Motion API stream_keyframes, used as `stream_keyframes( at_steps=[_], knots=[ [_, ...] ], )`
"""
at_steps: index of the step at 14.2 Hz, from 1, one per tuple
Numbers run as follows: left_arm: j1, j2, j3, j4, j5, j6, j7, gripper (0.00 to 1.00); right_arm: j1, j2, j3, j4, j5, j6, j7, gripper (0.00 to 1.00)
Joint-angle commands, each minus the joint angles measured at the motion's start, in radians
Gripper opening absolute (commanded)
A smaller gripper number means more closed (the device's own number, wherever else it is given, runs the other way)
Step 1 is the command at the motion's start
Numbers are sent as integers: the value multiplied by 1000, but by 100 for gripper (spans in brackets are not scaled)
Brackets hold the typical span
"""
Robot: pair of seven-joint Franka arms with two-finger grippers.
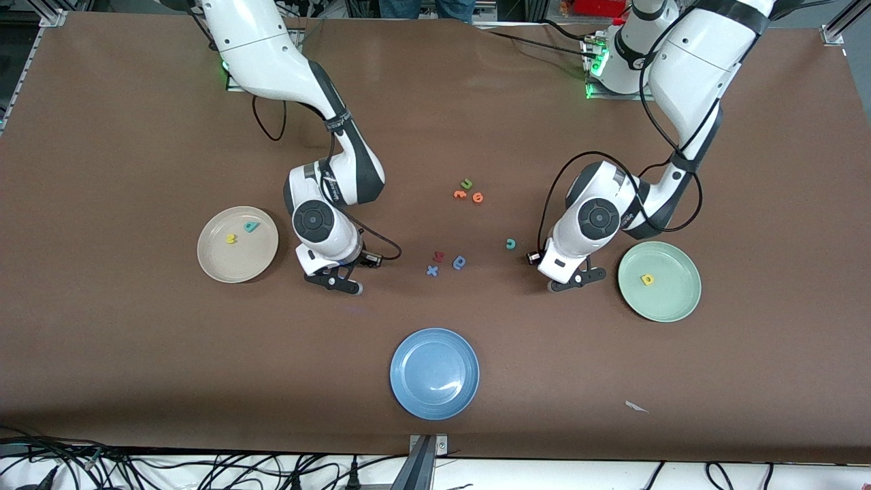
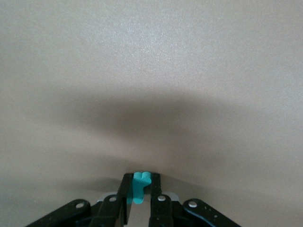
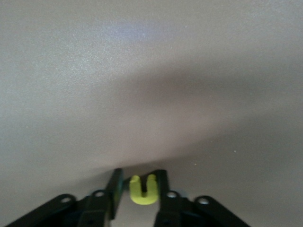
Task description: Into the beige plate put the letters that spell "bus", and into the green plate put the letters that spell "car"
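Nearest the front camera, a blue plate (image 1: 434, 401) is sitting alone, with a small pale scrap (image 1: 636, 407) lying toward the left arm's end of the table. Farther up, both arms are reaching in from their bases, each elbow bending outward and each wrist folding down so the hand is pointing steeply at the table. The right gripper (image 1: 340, 282) (image 3: 139, 177) is hanging low over bare table just beside the beige plate (image 1: 211, 262); the right wrist view is showing a yellow "u" (image 3: 143, 189) sitting right at its tip, though whether it is being gripped I cannot tell. The left gripper (image 1: 570, 284) (image 2: 139, 177) is hanging low just beside the green plate (image 1: 670, 306), and it is pinching a teal "r" (image 2: 138, 187) tightly, the letter standing up out of the clamp. A yellow "a" (image 1: 647, 279) is lying in the green plate. A yellow letter (image 1: 231, 239) and a teal "b" (image 1: 252, 227) are lying in the beige plate, close together. Between the two hands, a blue "x" (image 1: 432, 270), a red letter (image 1: 439, 256) and a blue looped letter (image 1: 459, 262) are clustering on the table, with a teal "c" (image 1: 510, 243) lying apart toward the left arm. Farthest off, two orange letters (image 1: 460, 194) and a green "u" (image 1: 467, 183) are huddling together.
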Motion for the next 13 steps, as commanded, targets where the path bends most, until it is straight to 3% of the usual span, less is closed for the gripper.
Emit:
stream_keyframes(
  at_steps=[1, 6, 9, 13],
  knots=[
    [-2, 0, 1, -16, 56, -5, -9, 17, 13, 9, -3, -4, 18, 8, -1, 0],
    [-2, 1, 1, -14, 56, -5, -7, 11, 8, -31, -40, 6, 0, -72, -29, 0],
    [1, -5, 1, -2, 56, -11, 3, 8, 5, -81, -128, 4, 4, -201, -202, 0],
    [50, -48, 6, 46, 56, -134, 147, 6, 2, -138, -277, -40, 10, -348, -458, 0]
  ],
)
